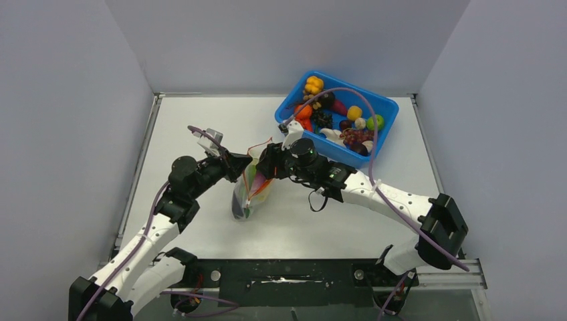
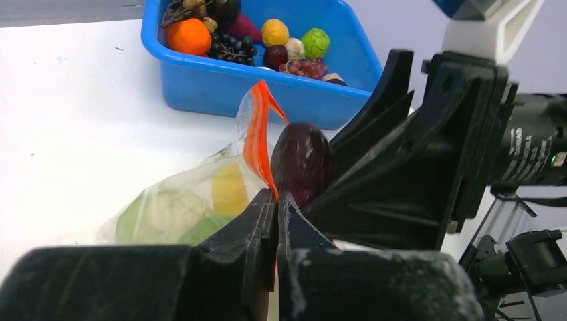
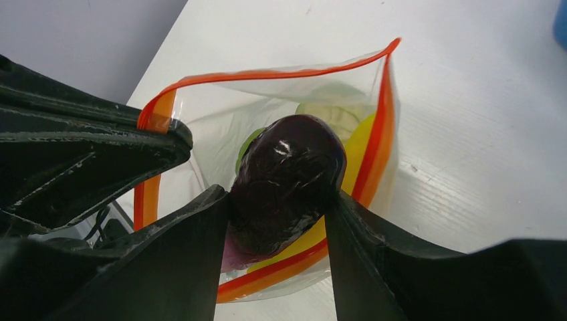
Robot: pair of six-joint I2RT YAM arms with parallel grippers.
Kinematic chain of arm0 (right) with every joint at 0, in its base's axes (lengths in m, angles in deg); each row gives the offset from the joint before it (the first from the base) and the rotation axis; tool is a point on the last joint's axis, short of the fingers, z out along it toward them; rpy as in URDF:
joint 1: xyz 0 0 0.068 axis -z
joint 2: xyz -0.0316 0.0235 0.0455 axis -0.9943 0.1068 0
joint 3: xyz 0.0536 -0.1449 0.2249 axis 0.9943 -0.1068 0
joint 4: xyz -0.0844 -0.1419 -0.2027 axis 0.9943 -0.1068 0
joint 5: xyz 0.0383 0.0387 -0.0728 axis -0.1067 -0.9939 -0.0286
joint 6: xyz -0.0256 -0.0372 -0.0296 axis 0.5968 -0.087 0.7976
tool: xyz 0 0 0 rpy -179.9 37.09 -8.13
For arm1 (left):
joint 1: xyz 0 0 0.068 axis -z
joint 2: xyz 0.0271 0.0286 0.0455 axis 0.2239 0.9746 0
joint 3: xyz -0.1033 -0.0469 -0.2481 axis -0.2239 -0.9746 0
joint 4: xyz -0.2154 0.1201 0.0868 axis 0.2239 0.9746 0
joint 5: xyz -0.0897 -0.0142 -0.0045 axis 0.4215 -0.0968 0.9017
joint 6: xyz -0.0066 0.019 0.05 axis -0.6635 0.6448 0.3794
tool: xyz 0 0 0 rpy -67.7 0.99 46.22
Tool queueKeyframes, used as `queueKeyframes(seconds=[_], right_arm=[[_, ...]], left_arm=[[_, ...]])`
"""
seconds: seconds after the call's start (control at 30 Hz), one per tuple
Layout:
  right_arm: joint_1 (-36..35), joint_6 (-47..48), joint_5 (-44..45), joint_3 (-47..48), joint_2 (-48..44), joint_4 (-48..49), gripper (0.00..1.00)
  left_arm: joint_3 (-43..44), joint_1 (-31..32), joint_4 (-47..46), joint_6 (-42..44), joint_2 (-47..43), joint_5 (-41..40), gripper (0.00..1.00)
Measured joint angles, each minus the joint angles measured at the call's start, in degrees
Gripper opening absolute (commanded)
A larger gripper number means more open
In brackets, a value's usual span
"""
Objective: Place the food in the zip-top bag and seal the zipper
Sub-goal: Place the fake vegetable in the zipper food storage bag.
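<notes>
The clear zip-top bag (image 1: 249,195) stands mid-table with its mouth held open. My left gripper (image 2: 276,195) is shut on the red-orange zipper (image 2: 255,137) at one end of the mouth. My right gripper (image 3: 277,195) is shut on a dark purple eggplant (image 3: 287,177), which sits in the bag's mouth, inside the zipper (image 3: 267,73) loop. Inside the bag lie a yellow banana (image 3: 359,142) and pale green food (image 2: 157,214). In the top view both grippers meet over the bag, left gripper (image 1: 242,162) and right gripper (image 1: 265,162).
A blue bin (image 1: 334,152) with several more toy fruits and vegetables stands at the back right, just behind the right wrist. A purple cable arcs over it. Grey walls close the table's left, right and far sides.
</notes>
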Motion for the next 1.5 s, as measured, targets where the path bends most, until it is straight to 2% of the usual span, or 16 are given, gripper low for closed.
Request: queueKeyframes(seconds=[0.13,0.53,0.7,0.93,1.17,1.5], right_arm=[[-1.6,-1.0,-0.2,0.4,1.9,-0.4,0.41],[-2.9,-2.1,0.3,4.1,4.6,-5.6,0.67],[-2.8,-0.9,1.6,5.8,4.5,-8.6,0.7],[-1.4,2.8,1.9,6.2,2.6,-12.0,0.69],[0.1,15.7,-4.7,5.2,-4.7,-12.1,0.66],[-1.4,44.4,-23.6,-0.5,-11.7,-12.8,0.66]], left_arm=[[-0.1,0.0,0.1,0.0,-0.6,-0.3,0.0],[-0.8,0.0,1.0,0.3,-2.3,-1.2,0.0],[-1.2,0.0,1.2,0.4,-3.2,-1.3,0.0],[-1.4,0.0,1.3,0.5,-3.9,-0.9,0.0],[-1.7,0.0,0.9,0.6,-3.9,2.2,0.0],[-1.7,0.0,-2.2,1.0,-2.2,9.6,0.0]])
